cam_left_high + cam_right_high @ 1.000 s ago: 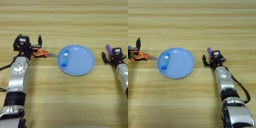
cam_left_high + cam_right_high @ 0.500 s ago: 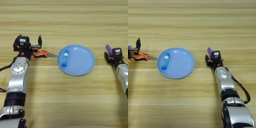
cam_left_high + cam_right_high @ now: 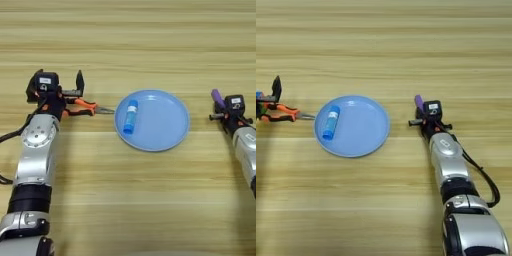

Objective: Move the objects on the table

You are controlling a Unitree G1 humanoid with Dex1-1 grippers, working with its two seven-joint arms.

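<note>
The 2 fingers of the right gripper [image 3: 420, 111] are clamped on the purple block [image 3: 418, 101], which lies a little slantwise at the right, well apart from the plate [image 3: 170, 131], probably so it can be carried. The left gripper [image 3: 59, 86] holds its fingers apart over the pliers [image 3: 82, 106] at the left. The glue stick [image 3: 129, 116] lies in the left part of the plate, at the middle of the table [image 3: 130, 40].

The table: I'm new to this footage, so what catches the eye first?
A round light blue plate sits mid-table with a blue-and-white glue stick lying in its left part. Orange-handled pliers lie left of it at the left gripper; the right gripper is at a small purple block.
</note>
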